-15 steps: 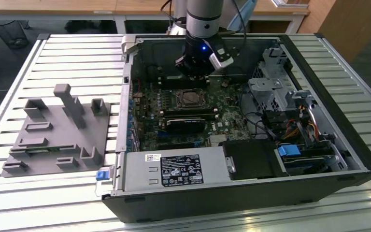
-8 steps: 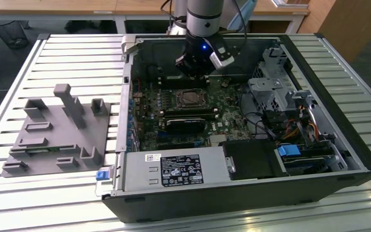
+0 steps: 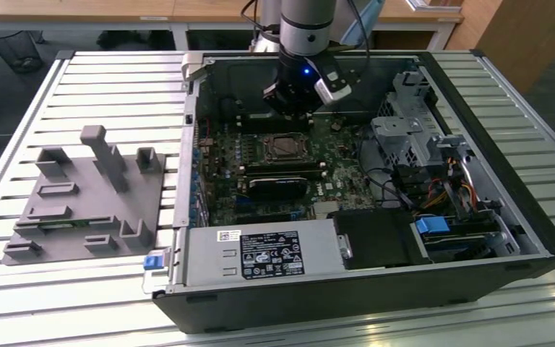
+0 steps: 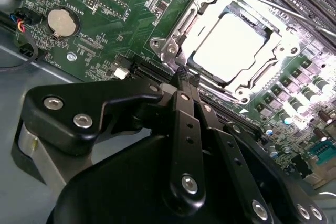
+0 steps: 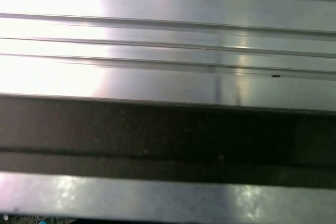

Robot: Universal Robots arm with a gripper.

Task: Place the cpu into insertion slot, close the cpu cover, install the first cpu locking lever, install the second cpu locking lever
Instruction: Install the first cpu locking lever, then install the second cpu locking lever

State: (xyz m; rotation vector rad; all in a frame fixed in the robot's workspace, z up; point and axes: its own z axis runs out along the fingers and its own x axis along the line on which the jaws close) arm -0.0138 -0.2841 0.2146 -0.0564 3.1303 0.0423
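One black gripper (image 4: 185,74) on the grey arm hangs inside the open black computer case (image 3: 509,217), over the green motherboard (image 3: 258,170) and just beyond the socket area as the exterior view shows it. In the second wrist view its slim black fingers (image 4: 181,108) run side by side with their tips pressed together, clenched on nothing, right at the near edge of the socket.

The small flat square cpu (image 4: 231,45), its top a smooth silvery metal glaring white in the light, lies seated in the black-rimmed square insertion slot (image 4: 194,69). The thin silver-grey metal cpu cover (image 4: 249,80), a stamped frame with a cut-out centre, lies flat around the chip, with screw heads at its corners.

Near the socket, the second wrist view shows a round silver coin cell (image 4: 62,21) on the board and a bundle of black cables (image 4: 13,17). The exterior view shows a grey ribbed metal table (image 3: 95,94) under the case, a grey plastic fixture (image 3: 84,195) with upright posts at the exterior view's left, and a grey power supply box (image 3: 258,253) with a black label. The first wrist view shows brushed, glossy ridged metal slats (image 5: 168,45) above a dark band.
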